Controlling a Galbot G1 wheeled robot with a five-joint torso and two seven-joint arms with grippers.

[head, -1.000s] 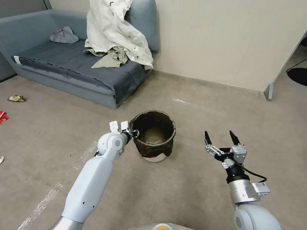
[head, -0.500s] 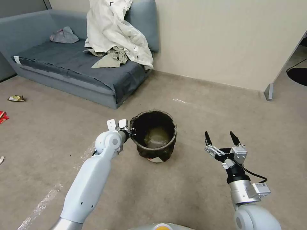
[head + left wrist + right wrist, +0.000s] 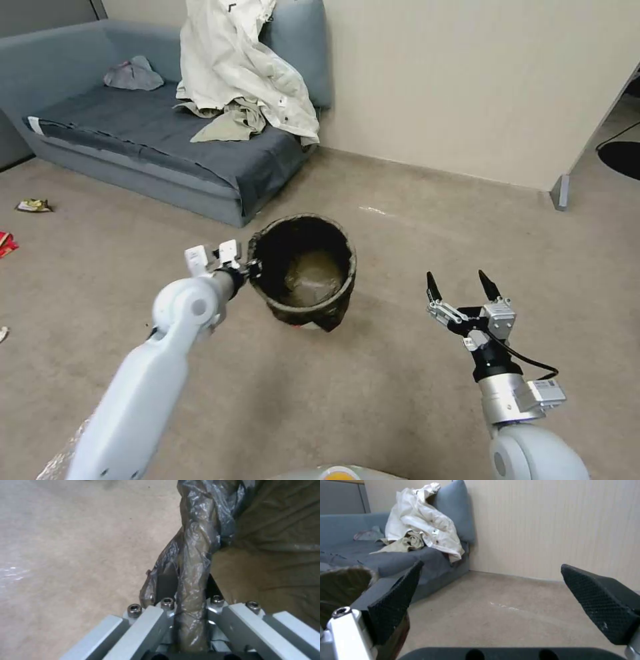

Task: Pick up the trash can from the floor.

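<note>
The trash can (image 3: 303,270), lined with a dark bag, hangs tilted above the beige floor (image 3: 373,380), and a sliver of its white base shows underneath. My left gripper (image 3: 251,269) is shut on the rim at the can's left side. In the left wrist view the bag-covered rim (image 3: 195,562) runs between the fingers of that gripper (image 3: 191,602). My right gripper (image 3: 461,284) is held open to the right of the can, apart from it. The right wrist view shows this gripper (image 3: 491,570) gaping wide, with the can (image 3: 340,580) off to one side.
A grey sofa (image 3: 120,127) with a pale jacket (image 3: 240,73) and other clothes stands at the back left against the wall. Wrappers (image 3: 33,205) lie on the carpet at far left. A partition foot (image 3: 561,192) stands at the right.
The left arm has raised the can and carried it up and to the left, tilting it. The right arm has not moved.
</note>
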